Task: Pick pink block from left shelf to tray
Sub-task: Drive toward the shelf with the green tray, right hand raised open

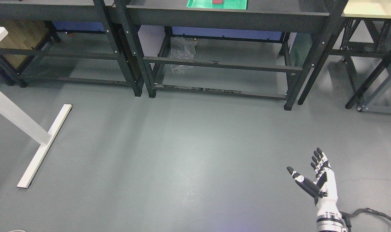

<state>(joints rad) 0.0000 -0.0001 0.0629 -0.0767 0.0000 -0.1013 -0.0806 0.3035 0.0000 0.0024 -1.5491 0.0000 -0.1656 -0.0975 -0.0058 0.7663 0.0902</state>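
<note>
A green tray (234, 4) lies on the top of the middle dark shelf unit, at the picture's top edge. A dark pink-red block (218, 1) lies in it, cut off by the frame. My right hand (306, 164) is low at the lower right, over the grey floor, far from the shelf. Its fingers are spread and straight and it holds nothing. The left arm is out of view.
Two dark metal shelf units (221, 64) stand side by side along the back, with a crumpled clear plastic bag (181, 54) under the middle one. A white table leg and foot (40, 145) stand at the left. A further frame (372, 80) stands at the right. A cable (369, 214) runs on the floor.
</note>
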